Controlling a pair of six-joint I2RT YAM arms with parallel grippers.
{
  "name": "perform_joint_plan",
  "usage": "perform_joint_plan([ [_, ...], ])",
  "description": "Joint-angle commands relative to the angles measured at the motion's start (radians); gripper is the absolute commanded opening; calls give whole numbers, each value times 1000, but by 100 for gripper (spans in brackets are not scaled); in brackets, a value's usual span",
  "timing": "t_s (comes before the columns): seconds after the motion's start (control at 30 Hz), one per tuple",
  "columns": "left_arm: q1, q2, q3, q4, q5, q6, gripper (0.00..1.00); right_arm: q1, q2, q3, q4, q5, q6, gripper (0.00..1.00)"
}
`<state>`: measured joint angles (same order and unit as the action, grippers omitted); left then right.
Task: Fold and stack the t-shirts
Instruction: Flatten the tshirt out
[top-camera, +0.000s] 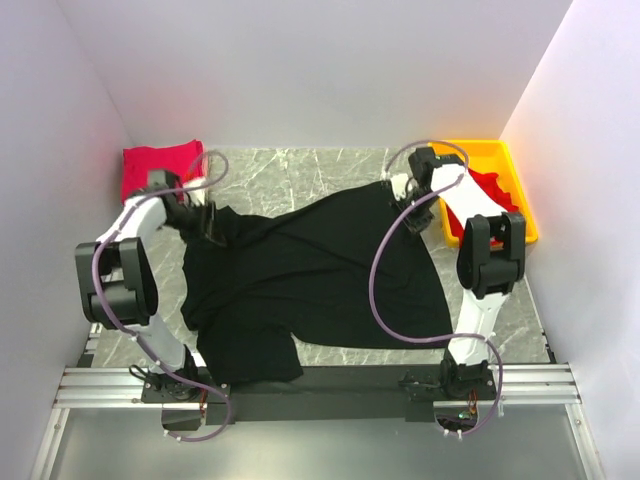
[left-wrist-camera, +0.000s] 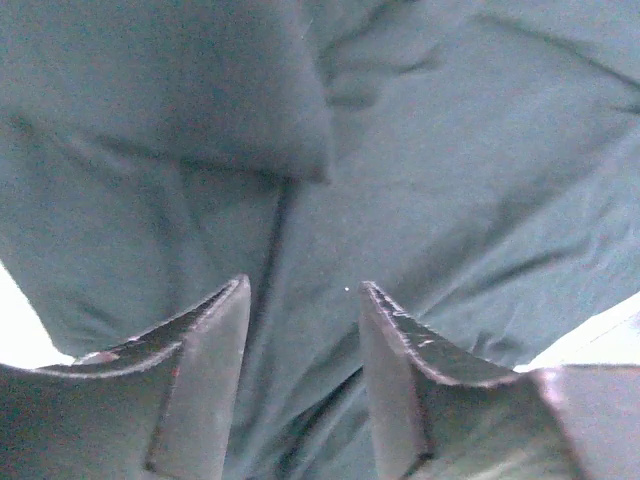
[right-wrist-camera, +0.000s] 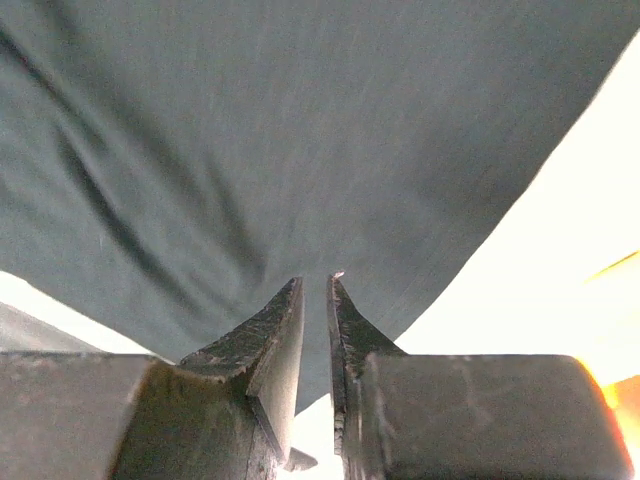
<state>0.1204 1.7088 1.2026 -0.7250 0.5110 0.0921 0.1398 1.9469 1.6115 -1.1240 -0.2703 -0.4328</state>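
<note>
Top view: a black t-shirt (top-camera: 310, 270) lies spread and wrinkled across the middle of the marble table (top-camera: 300, 170), running from the left gripper (top-camera: 208, 225) at centre left to the right gripper (top-camera: 410, 192) at upper right. Its lower-left part overlaps the dark strip at the table's near edge, toward the bottom of the frame. The upper-right part of the shirt lies flat on the table beneath the right gripper. A red t-shirt (top-camera: 158, 165) lies as a compact folded pad in the upper left corner of the table, just beyond the left arm and apart from the black shirt. A yellow tray (top-camera: 500, 155) sits at the upper right against the wall, with red cloth (top-camera: 495, 190) inside it, partly hidden by the right arm. Left wrist view: the left gripper (left-wrist-camera: 304, 290) stands wide, its two fingers (left-wrist-camera: 205, 360) well apart. Between and beyond them dark fabric fills the frame, a folded flap lying at the upper left. Nothing is clamped between the jaws. Right wrist view: the right gripper (right-wrist-camera: 315, 285) is drawn narrow, only a slit remaining between its fingers (right-wrist-camera: 270, 340). The black t-shirt (right-wrist-camera: 300, 130) lies spread on the table beyond and below the fingertips, with nothing pinched between them. Bright overexposed background shows at the lower left and along the right side.
</note>
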Motion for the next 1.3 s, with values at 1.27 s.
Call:
perform_joint_plan([
  [1.27,-173,354,612,29,-370,38,69,60,527,617,465,388,342,45],
])
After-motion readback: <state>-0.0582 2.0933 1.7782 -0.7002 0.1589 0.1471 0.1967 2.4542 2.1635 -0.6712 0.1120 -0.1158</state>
